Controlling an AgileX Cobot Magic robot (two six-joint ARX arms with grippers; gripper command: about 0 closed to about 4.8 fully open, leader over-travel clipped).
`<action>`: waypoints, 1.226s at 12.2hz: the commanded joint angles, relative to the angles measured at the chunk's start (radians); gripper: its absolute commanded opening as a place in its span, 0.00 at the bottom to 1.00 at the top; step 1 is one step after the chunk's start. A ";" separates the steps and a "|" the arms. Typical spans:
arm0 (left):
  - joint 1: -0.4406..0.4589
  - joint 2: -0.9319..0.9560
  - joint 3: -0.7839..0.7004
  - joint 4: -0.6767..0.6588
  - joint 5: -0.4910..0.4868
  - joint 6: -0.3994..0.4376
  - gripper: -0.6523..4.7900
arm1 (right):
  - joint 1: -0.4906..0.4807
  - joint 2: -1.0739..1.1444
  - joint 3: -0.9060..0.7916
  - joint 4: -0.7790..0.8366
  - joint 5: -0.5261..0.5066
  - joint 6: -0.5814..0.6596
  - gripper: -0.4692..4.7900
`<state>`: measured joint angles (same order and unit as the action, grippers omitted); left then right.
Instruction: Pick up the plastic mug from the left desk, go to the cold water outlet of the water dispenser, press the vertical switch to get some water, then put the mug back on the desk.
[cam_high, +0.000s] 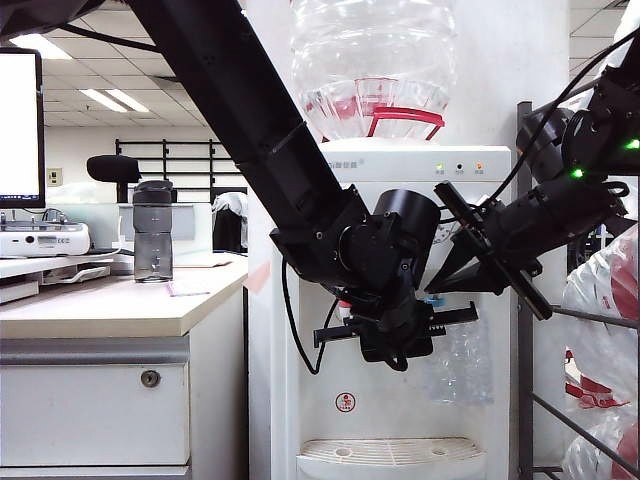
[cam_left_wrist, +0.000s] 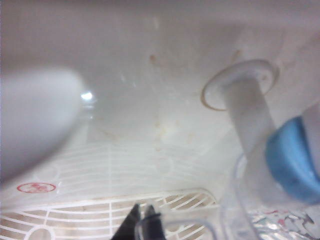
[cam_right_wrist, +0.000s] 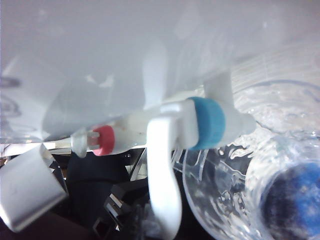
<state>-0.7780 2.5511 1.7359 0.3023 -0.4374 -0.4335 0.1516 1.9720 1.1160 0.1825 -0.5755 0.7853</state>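
Left fingers clamping plastic mug, right gripper beside

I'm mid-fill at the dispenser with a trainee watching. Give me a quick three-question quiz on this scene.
1. True or false: the plastic mug stands on the left desk.
2. What stands on the left desk? A) dark grey bottle B) red kettle C) plate
3. Fill in: the tap over the mug has a ____ collar.

Key:
1. False. The left gripper, fingers shut on the mug's handle, holds it under the cold water outlet of the water dispenser. The right gripper is by the taps.
2. A
3. Blue
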 joint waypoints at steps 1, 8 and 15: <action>-0.007 -0.013 0.006 0.051 0.012 0.003 0.11 | -0.008 0.002 -0.002 -0.025 0.047 0.005 0.08; -0.007 -0.013 0.006 0.051 0.013 0.004 0.11 | -0.010 0.002 -0.002 -0.028 0.070 0.005 0.08; -0.007 -0.013 0.006 0.051 0.015 0.003 0.11 | -0.011 0.002 -0.002 -0.014 0.084 0.024 0.08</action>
<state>-0.7780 2.5511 1.7359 0.3023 -0.4366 -0.4305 0.1478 1.9713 1.1160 0.1856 -0.5449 0.8013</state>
